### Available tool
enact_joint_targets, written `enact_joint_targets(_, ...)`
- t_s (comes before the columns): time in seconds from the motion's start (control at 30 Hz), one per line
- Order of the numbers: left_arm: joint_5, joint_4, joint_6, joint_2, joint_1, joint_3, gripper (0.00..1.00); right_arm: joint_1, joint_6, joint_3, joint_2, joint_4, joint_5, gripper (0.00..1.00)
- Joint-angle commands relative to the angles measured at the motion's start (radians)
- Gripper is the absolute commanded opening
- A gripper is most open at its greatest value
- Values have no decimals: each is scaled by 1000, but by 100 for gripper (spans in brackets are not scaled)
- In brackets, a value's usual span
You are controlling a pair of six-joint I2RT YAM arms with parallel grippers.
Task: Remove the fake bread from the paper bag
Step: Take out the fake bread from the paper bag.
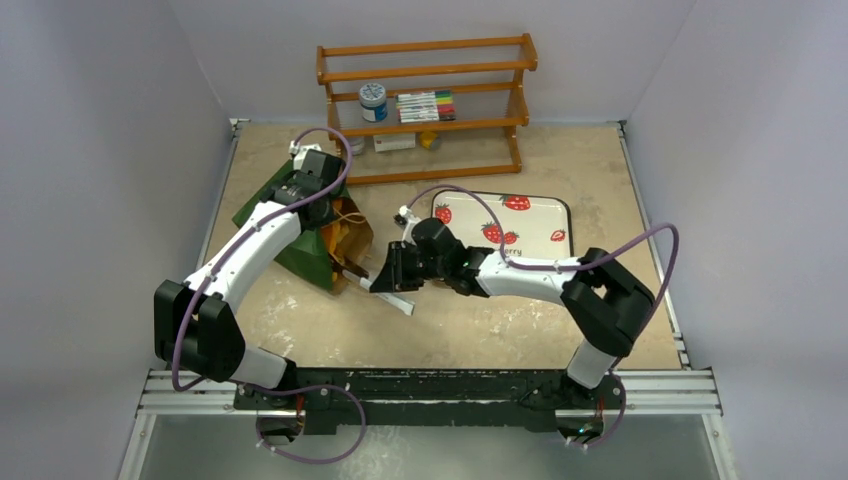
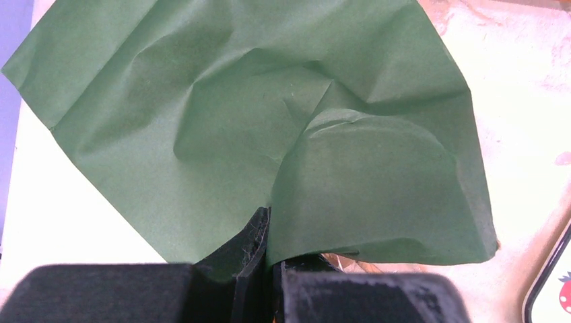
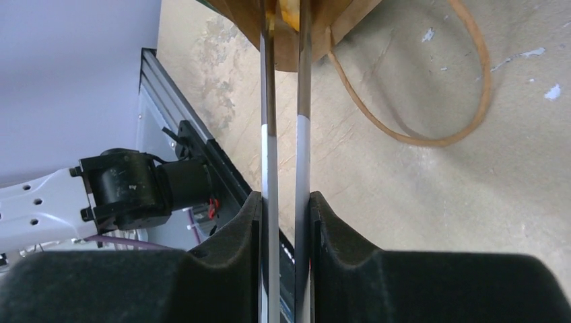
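**Tongs at the bag mouth, bag pinned by the other arm**

The right gripper (image 3: 286, 222) has its pads clamped on tongs (image 3: 269, 134). Their tips reach the paper bag (image 3: 350, 19) at the top edge of the right wrist view, apparently around a golden piece of fake bread (image 3: 288, 13), though it is mostly cropped. The left gripper (image 2: 266, 276) is pinched tight on the bag's green paper. A weak squeeze could drop the bread, and the tips could snag the string handle (image 3: 431, 121) and drag the bag.

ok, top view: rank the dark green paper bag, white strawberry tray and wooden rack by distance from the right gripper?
From the right gripper, jaws shut on metal tongs:
1. Just left: dark green paper bag, mouth facing the jaws.
2. Back right: white strawberry-printed tray.
3. Far back: orange-brown wooden rack by the wall.
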Motion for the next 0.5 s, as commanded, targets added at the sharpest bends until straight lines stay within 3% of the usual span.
enact_joint_targets(0.0, -55, 17, -49, -10, 4, 54, 0, -6, -26, 26, -102, -60, 54, 0)
enact_joint_targets(0.47, -157, 25, -111, 56, 4, 131, 0, -24, 20, -2, -250, -166, 32, 0)
